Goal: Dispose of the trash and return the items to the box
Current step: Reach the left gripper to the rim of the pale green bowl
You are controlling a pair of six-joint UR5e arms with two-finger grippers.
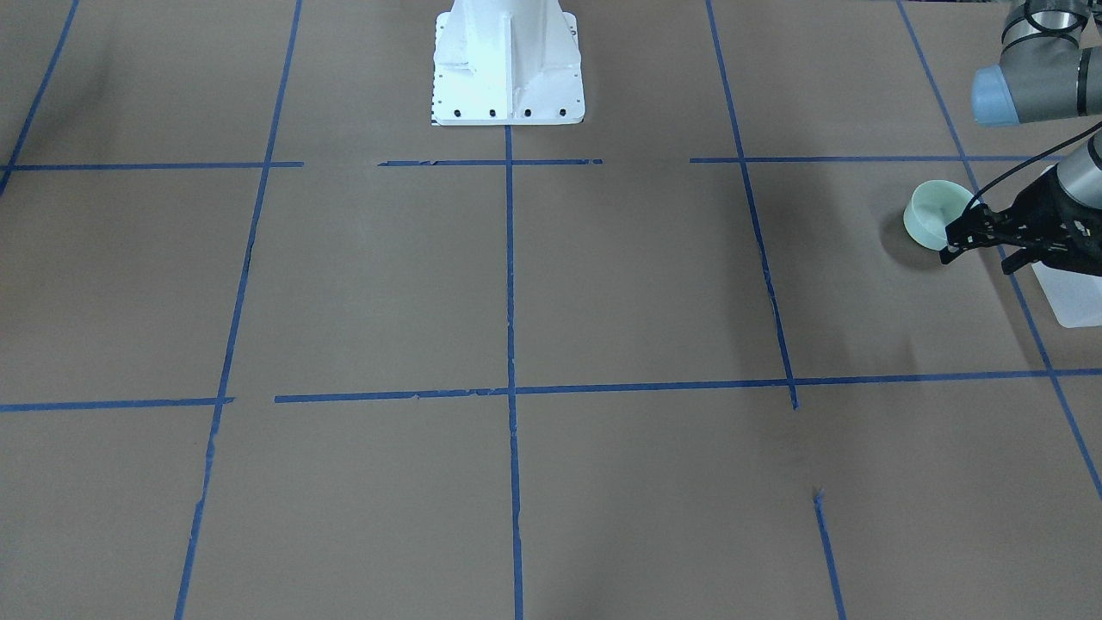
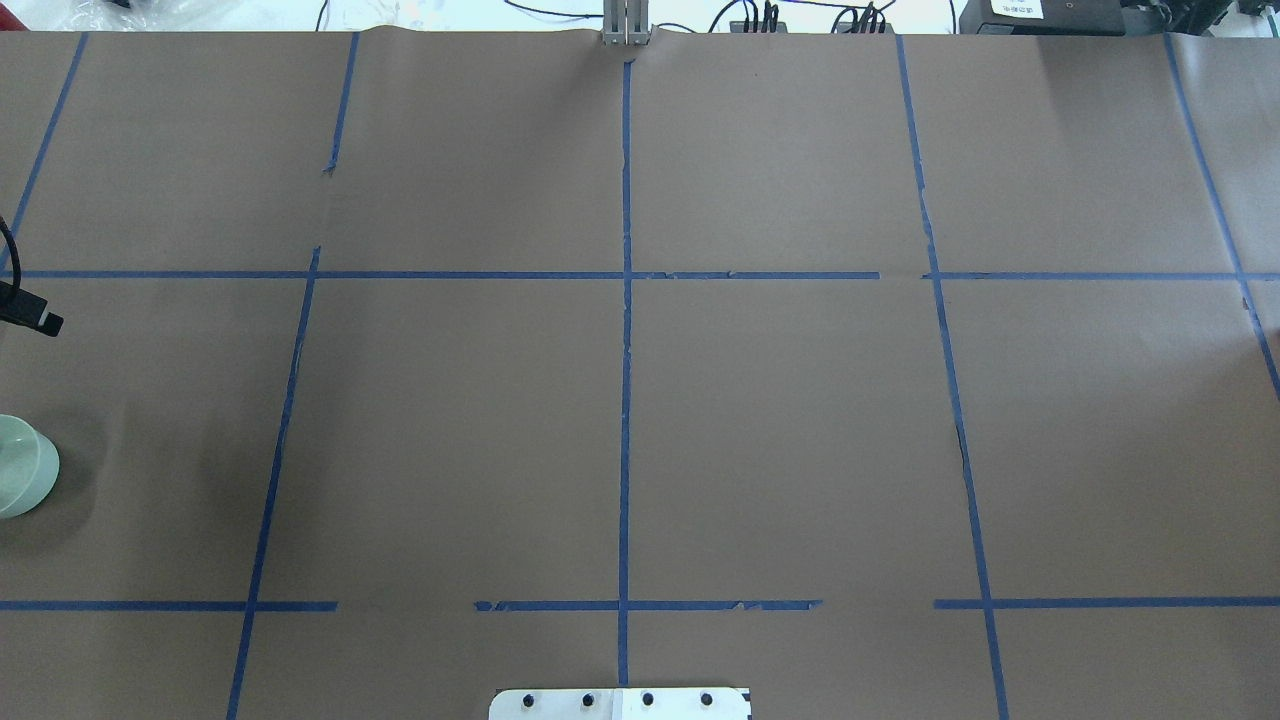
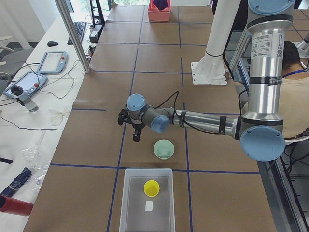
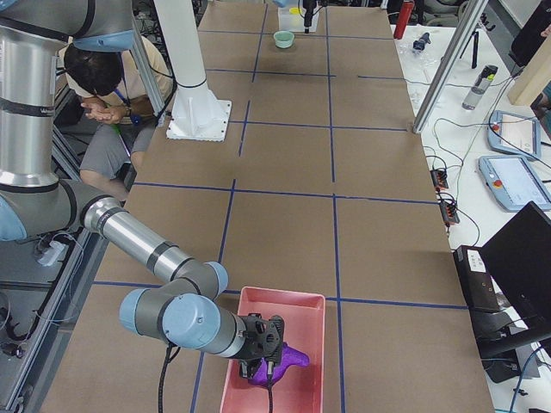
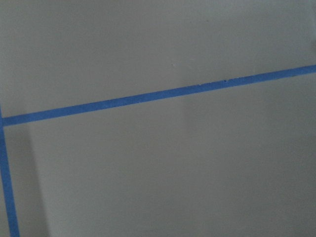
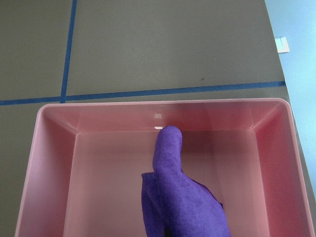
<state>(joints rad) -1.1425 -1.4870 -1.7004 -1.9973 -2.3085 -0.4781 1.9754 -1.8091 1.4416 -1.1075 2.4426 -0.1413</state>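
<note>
One fuzzy purple cloth (image 6: 180,197) peaks upright over pink tray (image 6: 47,148); left gripper (image 1: 975,248): open and empty, right gripper (image 4: 269,354): holding the cloth.

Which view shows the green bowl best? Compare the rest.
Exterior left: the green bowl sits whole and unobstructed. Front-facing has the left gripper overlapping it, overhead crops it, exterior right shows it tiny, wrists miss it.

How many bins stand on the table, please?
2. A translucent white bin at the robot's left end holds the yellow cup; a pink bin at its right end sits under the purple cloth.
</note>
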